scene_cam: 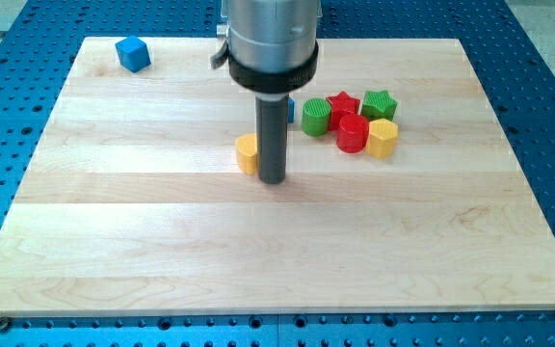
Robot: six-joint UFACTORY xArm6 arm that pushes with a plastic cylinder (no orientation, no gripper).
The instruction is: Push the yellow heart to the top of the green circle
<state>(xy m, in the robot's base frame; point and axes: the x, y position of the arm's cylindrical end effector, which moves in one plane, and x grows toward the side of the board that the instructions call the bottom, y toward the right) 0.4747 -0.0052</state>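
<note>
The yellow heart [247, 152] lies near the board's middle, partly hidden by the rod. My tip [273, 180] sits just to the heart's right and a little below it, touching or nearly touching it. The green circle [316, 117] stands to the view's right of the rod, at the left end of a cluster of blocks. A blue block [290, 109] is mostly hidden behind the rod, left of the green circle.
The cluster holds a red star [343, 104], a green star [380, 104], a red cylinder [352, 133] and a yellow block [383, 139]. A blue cube [132, 53] sits at the top left of the wooden board [258, 251].
</note>
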